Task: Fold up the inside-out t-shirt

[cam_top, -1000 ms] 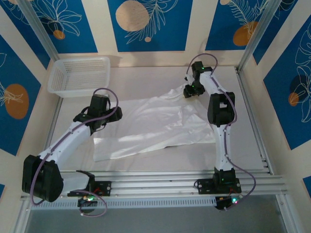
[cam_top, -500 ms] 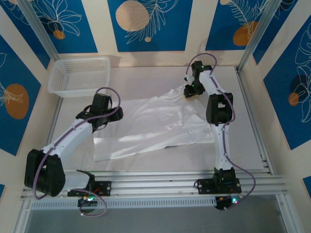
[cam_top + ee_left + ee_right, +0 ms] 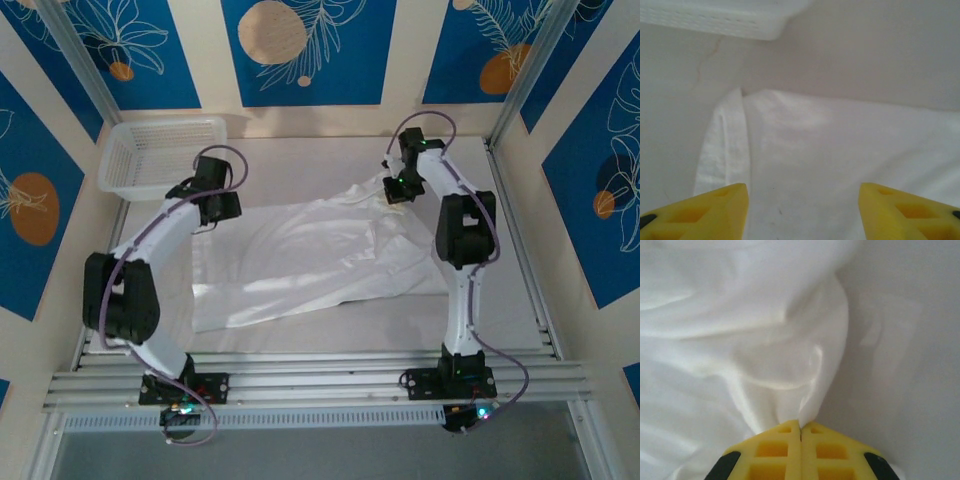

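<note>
pinching t-shirt, right end effector clenched in wrist view, left end effector released

The middle of the surface is covered by the inside-out t-shirt. A bare band is left along the far wall, between the mesh basket in the far left corner and the right gripper. A narrower bare strip is left between the shirt's near hem and the front rails. The left side is crossed by the left arm, and the shirt's right edge is lined by the right arm. Open space is seen between the spread jaws of the left gripper, above the cloth.
</note>
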Robot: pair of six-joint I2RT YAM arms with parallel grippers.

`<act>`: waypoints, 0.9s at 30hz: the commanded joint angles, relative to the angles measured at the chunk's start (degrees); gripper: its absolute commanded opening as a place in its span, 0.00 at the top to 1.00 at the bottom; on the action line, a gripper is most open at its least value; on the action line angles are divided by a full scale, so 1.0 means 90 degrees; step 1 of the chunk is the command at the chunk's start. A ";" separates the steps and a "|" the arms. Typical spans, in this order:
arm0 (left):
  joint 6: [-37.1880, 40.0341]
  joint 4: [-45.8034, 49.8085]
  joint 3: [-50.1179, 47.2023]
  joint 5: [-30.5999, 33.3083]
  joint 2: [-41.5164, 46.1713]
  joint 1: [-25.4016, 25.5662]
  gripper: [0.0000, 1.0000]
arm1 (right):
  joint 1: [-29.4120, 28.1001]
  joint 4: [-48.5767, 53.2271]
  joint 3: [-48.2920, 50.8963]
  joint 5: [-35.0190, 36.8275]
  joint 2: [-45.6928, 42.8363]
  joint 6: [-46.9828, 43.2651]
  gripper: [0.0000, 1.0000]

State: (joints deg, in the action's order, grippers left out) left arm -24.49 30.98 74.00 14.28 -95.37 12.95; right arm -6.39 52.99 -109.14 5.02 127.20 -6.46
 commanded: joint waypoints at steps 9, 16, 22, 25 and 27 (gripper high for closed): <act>0.0260 0.0731 0.1665 0.1476 -0.1962 -0.0286 0.42 | 0.0252 -0.1100 0.1392 -0.0357 -0.1188 0.0476 1.00; 0.0300 0.0545 0.1749 0.1496 -0.2531 -0.0669 0.50 | 0.0284 -0.1107 0.1473 -0.0404 -0.1309 0.0469 1.00; 0.0641 0.0497 0.1855 0.0416 -0.2808 -0.0944 0.49 | 0.0301 -0.1031 0.1482 -0.0401 -0.1320 0.0448 1.00; 0.0737 0.0930 0.2241 0.0193 -0.3156 -0.1016 0.50 | 0.0306 -0.1018 0.1490 -0.0411 -0.1339 0.0465 1.00; 0.0863 0.1135 0.2451 -0.0049 -0.3359 -0.1047 0.51 | 0.0299 -0.1032 0.1492 -0.0401 -0.1357 0.0483 1.00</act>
State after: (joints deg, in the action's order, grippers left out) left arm -19.51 36.58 93.62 18.79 -122.34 4.34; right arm -3.99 43.46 -96.18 2.92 116.09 -2.94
